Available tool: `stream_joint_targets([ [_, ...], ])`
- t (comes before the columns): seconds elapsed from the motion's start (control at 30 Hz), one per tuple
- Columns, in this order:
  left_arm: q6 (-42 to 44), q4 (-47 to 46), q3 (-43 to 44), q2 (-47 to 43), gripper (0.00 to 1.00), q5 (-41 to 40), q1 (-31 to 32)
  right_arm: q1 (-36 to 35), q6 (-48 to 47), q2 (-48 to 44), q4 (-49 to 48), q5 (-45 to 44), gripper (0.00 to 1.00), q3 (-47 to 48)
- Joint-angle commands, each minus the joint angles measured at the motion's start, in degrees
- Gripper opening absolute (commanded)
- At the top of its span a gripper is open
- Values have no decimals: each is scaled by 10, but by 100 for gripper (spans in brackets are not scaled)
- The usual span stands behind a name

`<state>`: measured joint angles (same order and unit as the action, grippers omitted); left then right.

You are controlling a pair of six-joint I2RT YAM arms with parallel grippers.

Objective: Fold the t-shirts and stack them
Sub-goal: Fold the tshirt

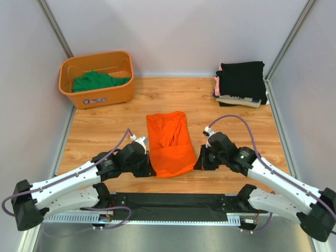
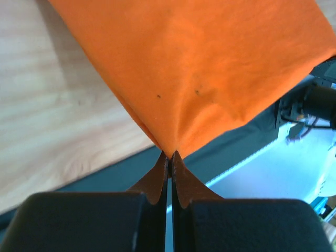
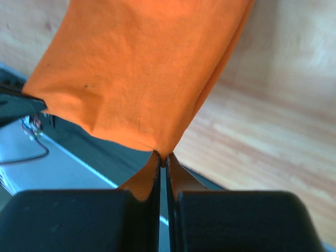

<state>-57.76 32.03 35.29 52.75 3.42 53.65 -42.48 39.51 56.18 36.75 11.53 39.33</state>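
Mid-fold on orange t-shirt [image 1: 169, 144], centre of bench [image 1: 105, 131], laid out as a narrow lengthwise strip with creases toward the far end; looks already doubled sideways.

Left end effector [image 2: 169, 155]: clamped tight on near-left corner of the hem. Right end effector [image 3: 163, 156]: clamped tight on near-right corner. Both wrist views: cloth tenting up from the pinch, so near edge seems lifted off the wood, far part lying flat.

Done, judging by layout:
- Folded stack at far-right corner: black t-shirt [image 1: 242, 79] on top, pink t-shirt [image 1: 217, 83] poking out at its left edge, pale cloth [image 1: 236, 100] at the bottom. Can't read exact count in between.

Left to do:
- Finish the orange one: prob. carry near edge over toward the collar end for a crosswise fold, then shift onto stack.
- Green t-shirt [image 1: 97, 81]: crumpled inside basket [image 1: 105, 97] at far-left, not yet unfolded or laid out. Can't tell if anything lies beneath it.

Est.: past halfway, approx. two shirts outstanding incl. the one in hand. For next move, need both corners travelling together at equal height, else a skewed fold or a slipped corner.
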Motion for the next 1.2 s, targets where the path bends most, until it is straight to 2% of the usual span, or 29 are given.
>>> stream_joint_targets([
  [0.0, -66, 116, 29, -54, 0, -63, 56, -55, 76, -64, 85, -65, 0, -9],
  [0.13, -68, 158, 61, -82, 0, -69, 69, -81, 103, -107, 139, -106, 0, 21],
  [0.23, -55, 193, 106, -81, 0, -109, 68, -81, 91, -110, 174, -160, 0, 69],
  [0.4, -26, 257, 183, -35, 0, -184, 61, -61, 31, -37, 198, -190, 0, 156],
  [0.47, -5, 257, 209, -13, 0, -185, 42, -45, 15, -3, 201, -197, 0, 178],
  [0.57, 16, 250, 227, 6, 0, -170, 9, -13, -19, 36, 197, -190, 0, 212],
  [0.77, 78, 207, 242, 46, 0, -88, -100, 42, -78, 124, 184, -152, 0, 271],
  [1.07, 132, 145, 244, 154, 0, 43, -219, 115, -135, 239, 154, -71, 0, 319],
  [1.17, 150, 133, 259, 181, 0, 64, -252, 134, -152, 282, 147, -57, 0, 353],
])
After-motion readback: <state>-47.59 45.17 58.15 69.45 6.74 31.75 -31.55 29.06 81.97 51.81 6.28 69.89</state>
